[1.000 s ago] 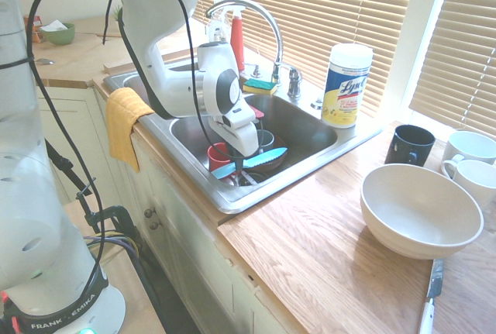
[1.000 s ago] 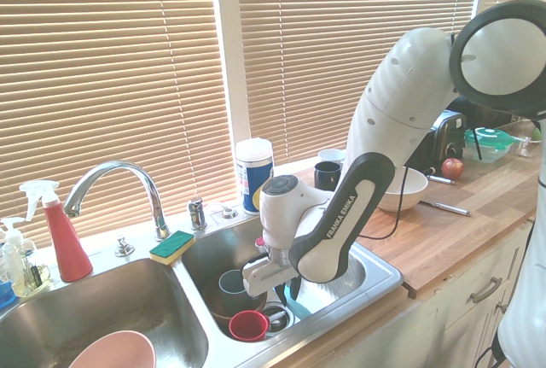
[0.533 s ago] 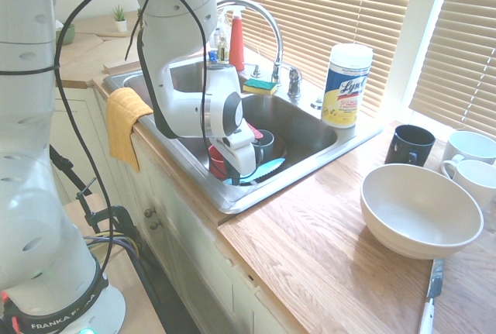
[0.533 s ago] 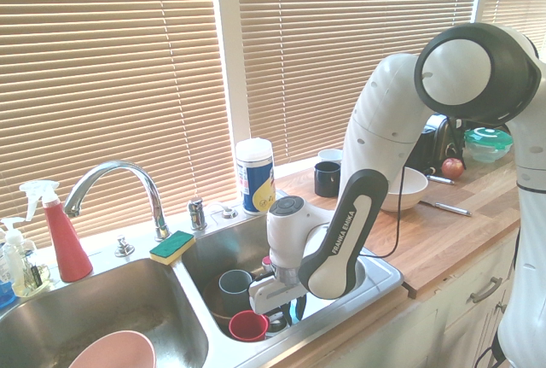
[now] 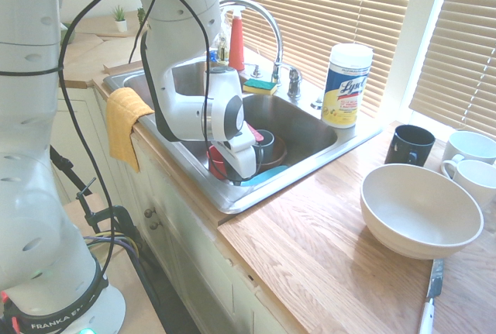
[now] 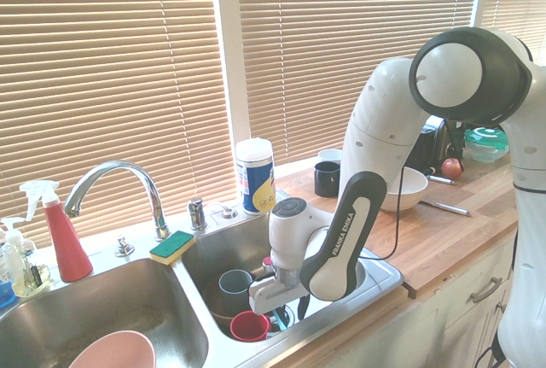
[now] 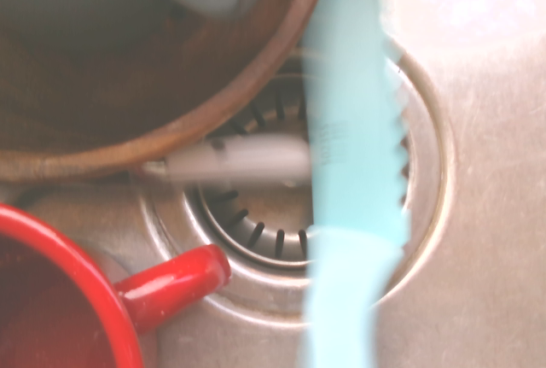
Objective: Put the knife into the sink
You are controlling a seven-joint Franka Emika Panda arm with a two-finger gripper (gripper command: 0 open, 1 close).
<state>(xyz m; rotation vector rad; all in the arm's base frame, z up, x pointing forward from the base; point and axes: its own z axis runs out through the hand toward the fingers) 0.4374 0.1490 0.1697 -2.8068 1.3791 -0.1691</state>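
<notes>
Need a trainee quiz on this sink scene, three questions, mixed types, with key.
1. True or false: the turquoise knife has a serrated edge.
2. Multiple choice: what color is the mug whose handle reaches toward the drain?
A) black
B) red
C) white
3. Fill in: the green-and-yellow block on the sink's ledge, between the two basins and near the faucet, is a ____.

Key: 1 true; 2 B; 3 sponge.

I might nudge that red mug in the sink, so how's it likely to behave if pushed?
The red mug looks rigid and glossy, so it may slide. Its handle juts out, and would probably limit rolling.
</notes>
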